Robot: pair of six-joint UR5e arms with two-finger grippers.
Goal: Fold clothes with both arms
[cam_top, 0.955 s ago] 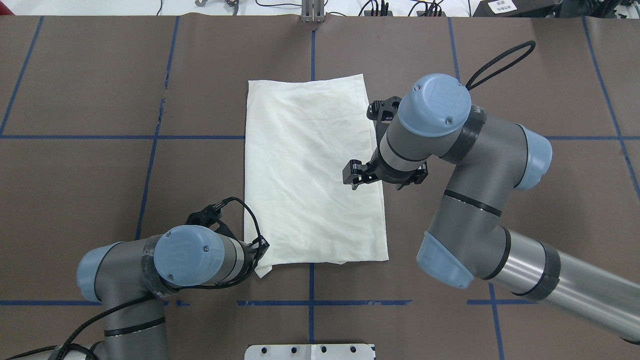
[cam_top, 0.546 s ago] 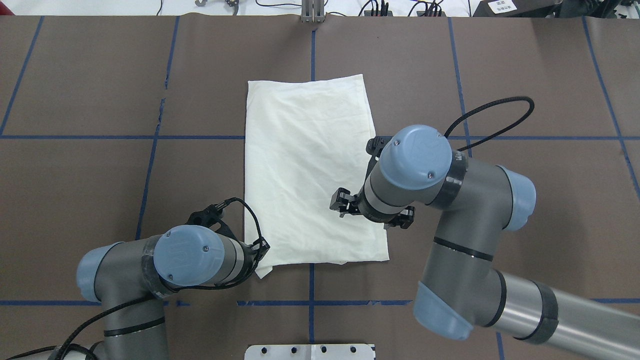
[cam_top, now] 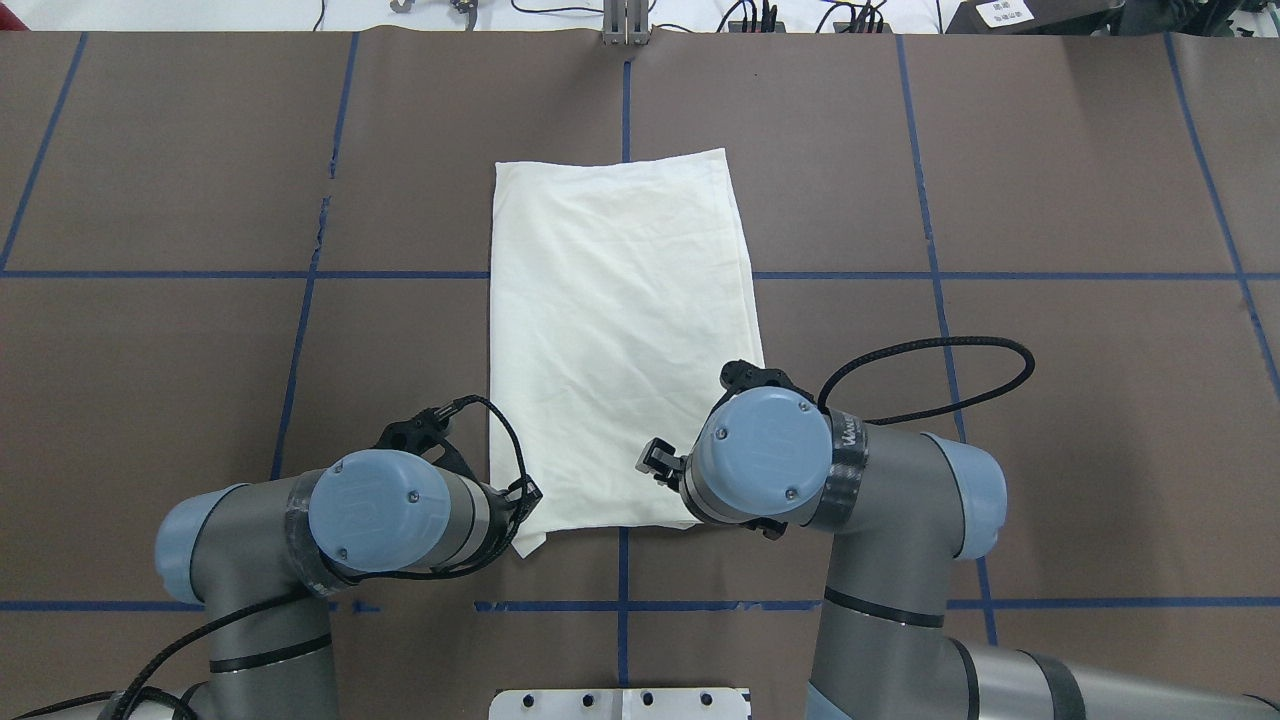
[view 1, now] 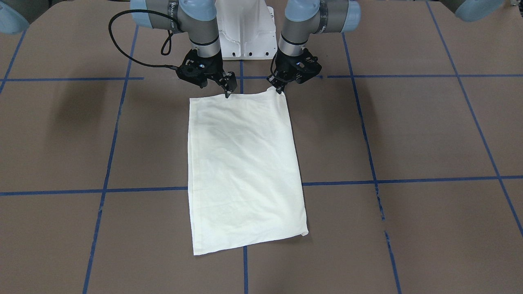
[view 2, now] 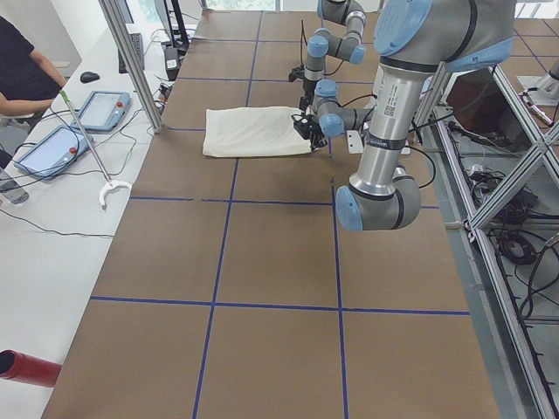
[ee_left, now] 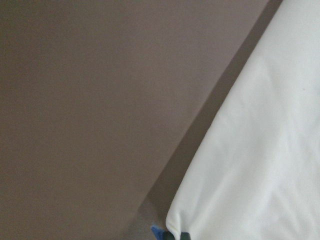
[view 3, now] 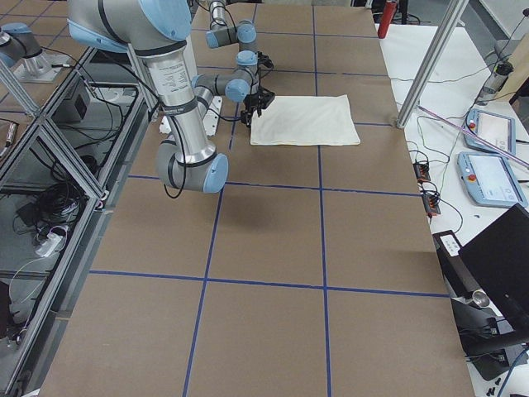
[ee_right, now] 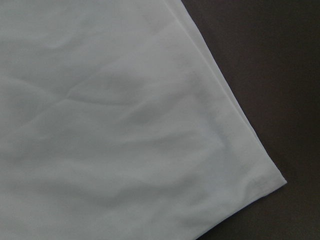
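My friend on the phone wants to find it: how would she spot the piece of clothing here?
Start at the big brown table ruled with blue tape lines. In its middle lies the shirt, folded into a tall rectangle, with the left tool at one of its two corners nearest the robot and the right tool over the edge between them. It is the only cloth there, cream against the brown.

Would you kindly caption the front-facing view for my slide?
Left gripper and right gripper poised at the folded cream shirt's robot-side edge.
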